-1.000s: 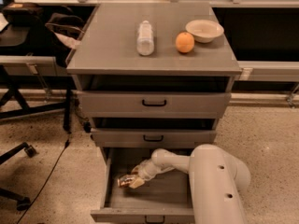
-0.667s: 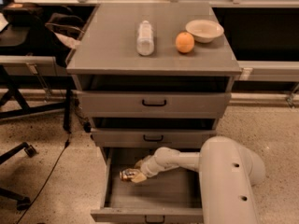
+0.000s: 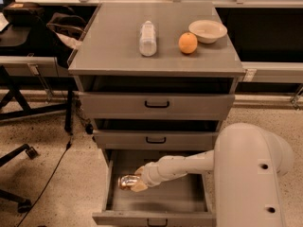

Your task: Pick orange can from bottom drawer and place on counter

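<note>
one shift | arm [image 3: 184, 163] has swung right of bottom drawer [image 3: 142, 217]; gripper [image 3: 133, 183] stays clamped on can [image 3: 124, 182] | can sideways in drawer's left half, not yet out | grasp looks set; lift to desk [image 3: 113, 46] remains

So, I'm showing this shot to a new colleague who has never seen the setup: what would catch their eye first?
Most likely the bulky white robot arm at lower right, reaching into the open bottom grey drawer, with its gripper at a small golden-orange metal can inside. Next, the flat grey counter above, holding a clear plastic bottle, a round orange fruit and a pale bowl.
</note>
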Tool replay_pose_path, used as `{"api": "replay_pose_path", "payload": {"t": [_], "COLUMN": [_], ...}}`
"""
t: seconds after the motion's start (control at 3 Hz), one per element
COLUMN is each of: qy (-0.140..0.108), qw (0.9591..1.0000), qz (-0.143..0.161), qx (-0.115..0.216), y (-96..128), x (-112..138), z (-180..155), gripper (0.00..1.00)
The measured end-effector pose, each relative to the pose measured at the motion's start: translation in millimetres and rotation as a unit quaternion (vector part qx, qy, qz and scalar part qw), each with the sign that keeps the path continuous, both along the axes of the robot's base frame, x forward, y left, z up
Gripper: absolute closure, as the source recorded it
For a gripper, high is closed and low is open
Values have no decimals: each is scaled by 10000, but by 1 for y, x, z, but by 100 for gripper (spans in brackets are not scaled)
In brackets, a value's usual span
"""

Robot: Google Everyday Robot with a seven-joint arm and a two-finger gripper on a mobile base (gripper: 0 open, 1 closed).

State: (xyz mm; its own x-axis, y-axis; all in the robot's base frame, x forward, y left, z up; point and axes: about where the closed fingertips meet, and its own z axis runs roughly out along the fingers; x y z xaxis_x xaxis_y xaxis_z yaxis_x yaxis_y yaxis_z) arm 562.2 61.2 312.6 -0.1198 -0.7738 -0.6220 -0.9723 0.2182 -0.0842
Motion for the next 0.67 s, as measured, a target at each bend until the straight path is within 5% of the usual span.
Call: {"api": "replay_pose_path", "payload": {"t": [0.67], "qy": [88], "qw": [9997], "qz": [98], "qx": [191], "y": [2], "x": [1], "z": [3], "gripper": [100]}}
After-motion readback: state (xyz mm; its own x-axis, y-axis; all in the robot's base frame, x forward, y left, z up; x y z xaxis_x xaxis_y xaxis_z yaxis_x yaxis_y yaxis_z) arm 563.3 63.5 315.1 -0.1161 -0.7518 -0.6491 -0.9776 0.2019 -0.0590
